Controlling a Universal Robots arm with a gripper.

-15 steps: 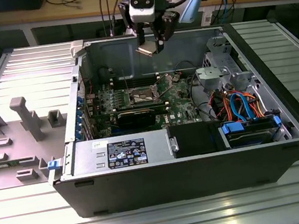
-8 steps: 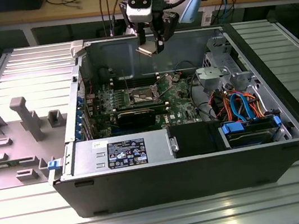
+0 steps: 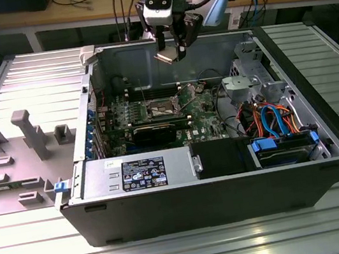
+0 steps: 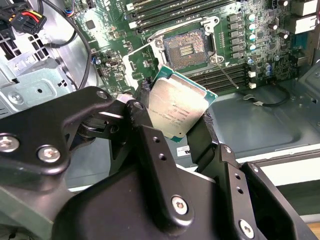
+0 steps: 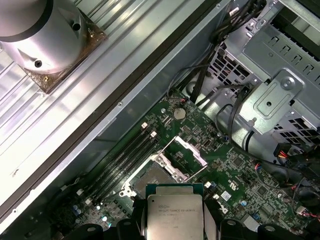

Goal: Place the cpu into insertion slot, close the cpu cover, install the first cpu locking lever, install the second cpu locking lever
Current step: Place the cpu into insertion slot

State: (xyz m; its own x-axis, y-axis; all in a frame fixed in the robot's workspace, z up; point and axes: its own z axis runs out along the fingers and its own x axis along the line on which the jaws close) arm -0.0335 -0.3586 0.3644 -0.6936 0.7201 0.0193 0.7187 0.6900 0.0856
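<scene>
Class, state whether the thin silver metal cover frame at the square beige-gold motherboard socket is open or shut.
Open: the cover frame stands swung away beside the socket, whose contact field lies bare.

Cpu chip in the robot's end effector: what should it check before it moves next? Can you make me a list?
1. The cpu is held by the end effector on opposite edges: ok.
2. The insertion slot is bare, with nothing lying in it: ok.
3. The cpu cover is lifted open, off the slot: ok.
4. The locking lever is released and lies beside the slot: ok.
5. The cpu is turned the right way for the slot: cannot tell.
6. The cpu is straight above the slot: not yet.
</scene>
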